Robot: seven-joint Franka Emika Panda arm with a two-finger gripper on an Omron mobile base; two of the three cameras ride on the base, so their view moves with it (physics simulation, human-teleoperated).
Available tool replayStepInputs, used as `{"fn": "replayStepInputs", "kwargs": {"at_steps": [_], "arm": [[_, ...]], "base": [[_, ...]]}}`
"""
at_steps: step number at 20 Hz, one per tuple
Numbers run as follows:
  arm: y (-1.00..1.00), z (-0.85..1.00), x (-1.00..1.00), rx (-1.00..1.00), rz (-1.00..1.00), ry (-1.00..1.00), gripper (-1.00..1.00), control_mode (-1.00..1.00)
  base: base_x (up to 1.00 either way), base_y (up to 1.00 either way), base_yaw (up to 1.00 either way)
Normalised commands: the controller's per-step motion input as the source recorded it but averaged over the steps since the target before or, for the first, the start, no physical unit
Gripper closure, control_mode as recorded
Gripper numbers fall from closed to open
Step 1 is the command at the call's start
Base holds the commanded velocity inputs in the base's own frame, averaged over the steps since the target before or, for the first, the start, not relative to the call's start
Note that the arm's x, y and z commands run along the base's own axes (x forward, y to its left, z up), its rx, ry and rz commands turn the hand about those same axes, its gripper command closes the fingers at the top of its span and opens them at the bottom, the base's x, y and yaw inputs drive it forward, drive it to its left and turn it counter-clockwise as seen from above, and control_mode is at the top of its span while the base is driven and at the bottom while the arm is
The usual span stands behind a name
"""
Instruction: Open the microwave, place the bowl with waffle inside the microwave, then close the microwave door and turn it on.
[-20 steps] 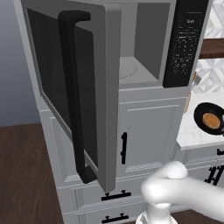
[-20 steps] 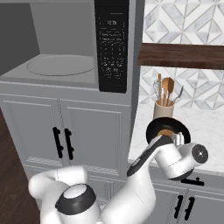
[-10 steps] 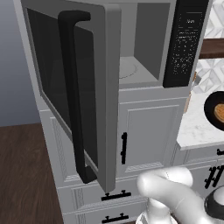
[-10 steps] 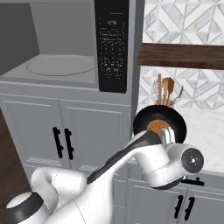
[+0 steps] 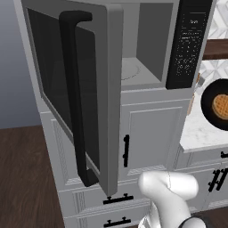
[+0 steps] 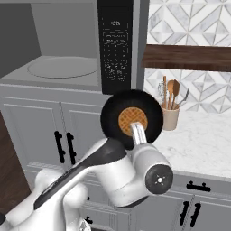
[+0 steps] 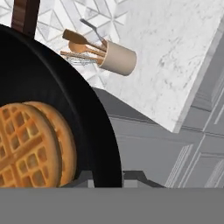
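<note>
Pinching the near rim of the bowl (image 6: 131, 118) between the narrowly set fingers of the end effector (image 6: 136, 131), holding it tipped and clear of the marble tabletop (image 6: 203, 144). Carrying the waffle (image 6: 133, 119) inside it, leaning against the bowl's inner wall in the hand view. Hanging just right of the microwave (image 6: 67, 67), below its black control panel (image 6: 116, 45). Standing swung wide open to the left: the microwave door (image 5: 75, 98), turntable (image 6: 61, 66) exposed. Sitting behind the bowl on the tabletop: a beige utensil crock (image 6: 169, 117).
</note>
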Motion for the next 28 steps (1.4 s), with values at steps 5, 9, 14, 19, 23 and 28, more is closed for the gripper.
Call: {"fn": "replayStepInputs", "kwargs": {"at_steps": [5,9,14,19,23,28], "arm": [[0.87,0.72,-0.49,-0.04,0.07,-0.14,1.0,-1.0],[1.0,0.6,-0.11,-0.08,0.09,0.09,1.0,-1.0],[1.0,0.52,0.1,-0.13,0.17,0.21,1.0,-1.0],[1.0,0.52,0.03,-0.15,0.2,0.18,1.0,-1.0],[1.0,0.62,0.0,-0.13,0.2,0.07,1.0,-1.0],[0.95,0.61,0.3,-0.05,0.05,0.02,1.0,-1.0]], "base": [[0.0,0.0,0.0],[0.0,0.0,0.0],[0.0,0.0,0.0],[0.0,0.0,0.0],[0.0,0.0,0.0],[0.0,0.0,0.0]]}}
